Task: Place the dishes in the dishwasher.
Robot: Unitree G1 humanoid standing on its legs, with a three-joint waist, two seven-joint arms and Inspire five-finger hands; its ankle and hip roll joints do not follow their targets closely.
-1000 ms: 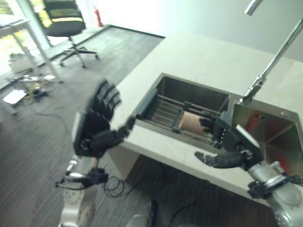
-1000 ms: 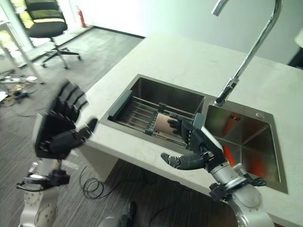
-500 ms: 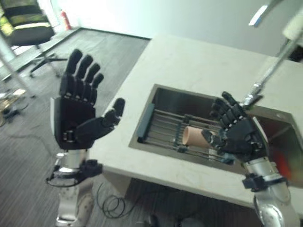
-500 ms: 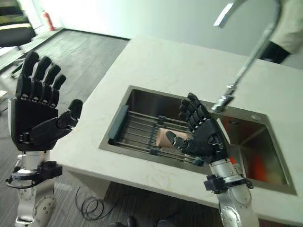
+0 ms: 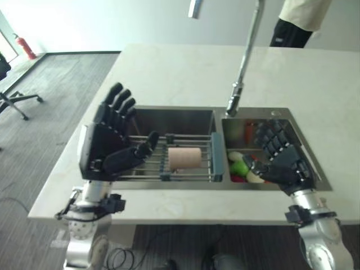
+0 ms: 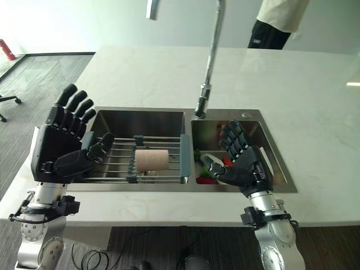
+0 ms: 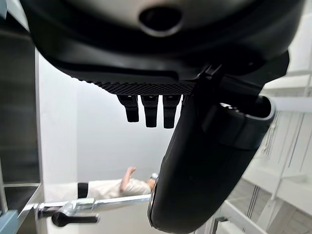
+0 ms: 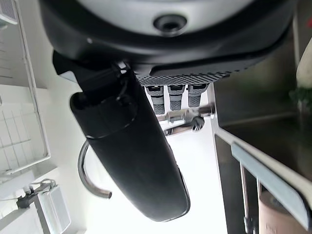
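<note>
A tan cup (image 5: 184, 158) lies on its side on a wire rack (image 5: 191, 140) across the left basin of a steel double sink (image 5: 174, 115). Coloured vegetables (image 5: 239, 167), white, green and red, lie in the right basin. My left hand (image 5: 107, 146) is raised over the sink's left edge, palm toward the cup, fingers straight and spread, holding nothing. Over the right basin's front my right hand (image 5: 281, 160) hangs the same way, open and empty. The cup lies between the two hands, touching neither.
A tall chrome tap (image 5: 244, 56) rises behind the divider between the basins. Pale stone counter (image 5: 169, 73) surrounds the sink. A person (image 5: 298, 19) stands at the counter's far side. An office chair's base (image 5: 11, 101) stands on the grey floor at left.
The camera has swung to face the sink squarely. My left hand has come in from beyond the counter's edge to the sink's left rim; my right hand now hangs over the right basin.
</note>
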